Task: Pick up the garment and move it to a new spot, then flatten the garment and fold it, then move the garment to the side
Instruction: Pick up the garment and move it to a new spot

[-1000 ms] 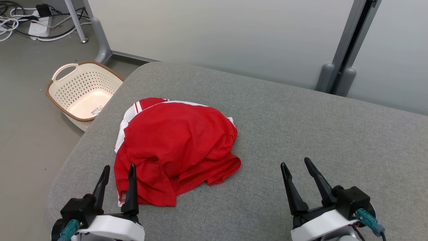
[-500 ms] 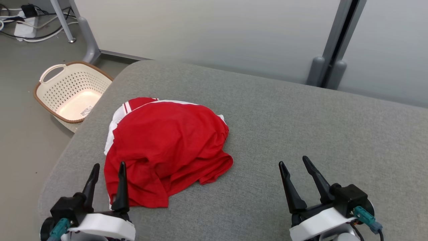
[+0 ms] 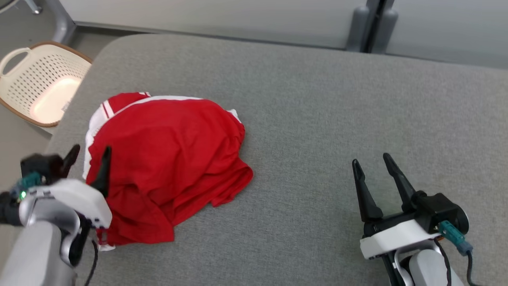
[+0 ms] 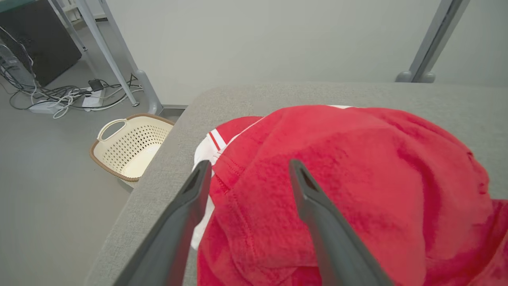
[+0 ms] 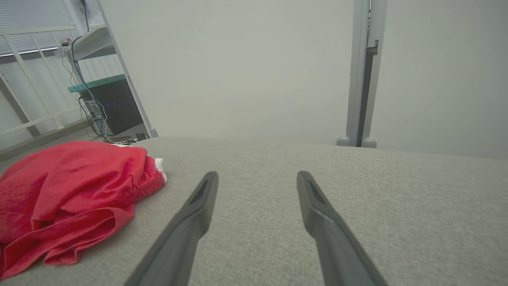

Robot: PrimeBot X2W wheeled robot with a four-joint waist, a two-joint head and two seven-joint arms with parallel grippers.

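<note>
A crumpled red garment with white trim lies bunched on the left half of the grey padded table. My left gripper hovers open over the garment's left edge, nothing between its fingers. In the left wrist view the garment lies under and beyond the open left gripper. My right gripper stands open above bare table at the lower right, well apart from the cloth. The right wrist view has the garment at its left and the open right gripper over grey fabric.
A cream perforated basket with a brown rim sits on the floor off the table's left edge; its shape repeats in the left wrist view as the basket. Cables and a power strip lie on the floor. A grey post stands behind the table.
The head camera has tilted down and turned, shifting the whole scene. My left gripper has moved forward over the garment's left edge. The right gripper has moved slightly forward.
</note>
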